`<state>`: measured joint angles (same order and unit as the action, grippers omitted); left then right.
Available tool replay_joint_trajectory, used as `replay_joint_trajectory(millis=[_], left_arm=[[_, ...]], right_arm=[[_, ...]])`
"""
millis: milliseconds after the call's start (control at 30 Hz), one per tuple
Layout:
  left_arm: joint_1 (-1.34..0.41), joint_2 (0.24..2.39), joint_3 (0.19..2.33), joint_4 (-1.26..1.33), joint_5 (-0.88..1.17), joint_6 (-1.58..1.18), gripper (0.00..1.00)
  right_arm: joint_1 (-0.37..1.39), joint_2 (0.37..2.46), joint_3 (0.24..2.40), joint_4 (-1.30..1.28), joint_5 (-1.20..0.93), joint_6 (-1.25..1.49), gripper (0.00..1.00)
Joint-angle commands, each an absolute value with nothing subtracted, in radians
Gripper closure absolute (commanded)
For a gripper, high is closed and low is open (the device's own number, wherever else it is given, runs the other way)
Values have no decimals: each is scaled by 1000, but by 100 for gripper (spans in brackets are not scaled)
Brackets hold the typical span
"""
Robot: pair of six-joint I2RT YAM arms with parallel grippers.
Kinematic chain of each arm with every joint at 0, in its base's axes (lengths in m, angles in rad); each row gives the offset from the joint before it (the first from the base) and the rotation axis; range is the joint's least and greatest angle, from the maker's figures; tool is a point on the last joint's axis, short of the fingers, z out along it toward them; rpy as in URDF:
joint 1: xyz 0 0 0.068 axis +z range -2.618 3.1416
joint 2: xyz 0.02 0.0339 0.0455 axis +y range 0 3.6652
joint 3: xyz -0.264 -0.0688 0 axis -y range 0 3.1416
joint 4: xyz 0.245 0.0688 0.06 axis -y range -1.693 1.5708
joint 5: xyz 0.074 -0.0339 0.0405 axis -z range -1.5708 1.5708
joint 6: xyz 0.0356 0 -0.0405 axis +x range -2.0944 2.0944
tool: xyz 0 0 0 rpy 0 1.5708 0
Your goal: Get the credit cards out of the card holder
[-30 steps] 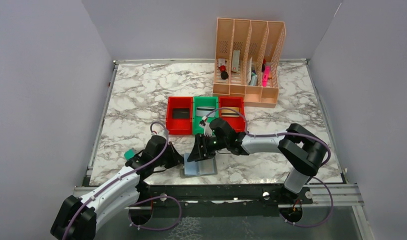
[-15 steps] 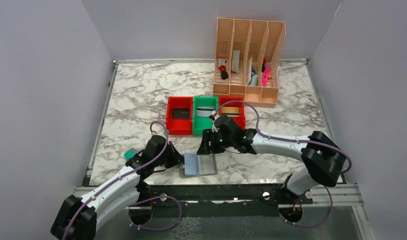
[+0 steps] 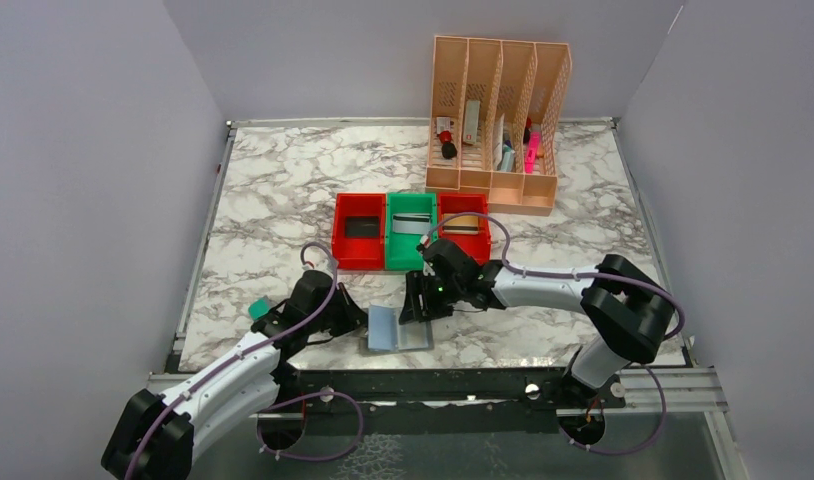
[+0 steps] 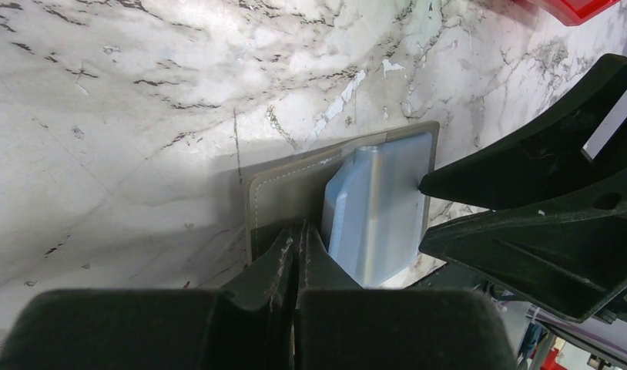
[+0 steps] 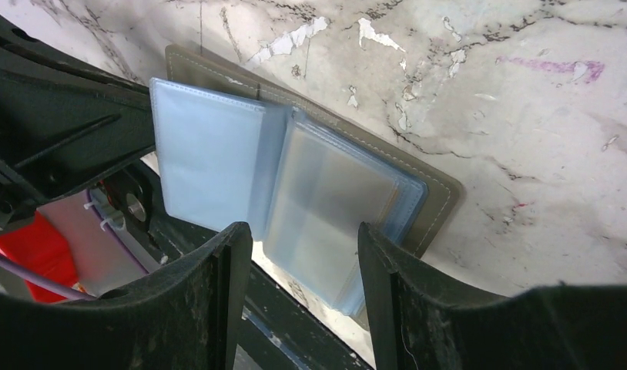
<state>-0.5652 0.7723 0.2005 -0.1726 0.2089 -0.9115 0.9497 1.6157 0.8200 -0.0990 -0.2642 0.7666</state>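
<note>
At the near edge of the desk (image 3: 283, 200), between your two arms, the card holder (image 3: 400, 328) lies open, its long side running left to right. Your left jaws are closed tight with their tips on its left cover; pinching or only pressing, you cannot tell. Your right jaws, half spread and empty, hang directly over the blue pockets (image 5: 326, 200), best placed to reach in. Beyond, a black card (image 3: 363, 227), a silver card (image 3: 412, 222) and a tan card (image 3: 463, 224) sit in separate bins (image 3: 360, 262).
</note>
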Motion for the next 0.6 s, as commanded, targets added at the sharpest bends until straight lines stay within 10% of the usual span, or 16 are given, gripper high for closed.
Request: replay_joint_trajectory(millis=[0,567], left_arm=[[-571,754,216,-148,198,-897,100],[-571,743,210,-160,228,-905,100]], right_arm=[[956,1638,801,-114,-272,784,42],[957,1578,797,-155,-272,785,42]])
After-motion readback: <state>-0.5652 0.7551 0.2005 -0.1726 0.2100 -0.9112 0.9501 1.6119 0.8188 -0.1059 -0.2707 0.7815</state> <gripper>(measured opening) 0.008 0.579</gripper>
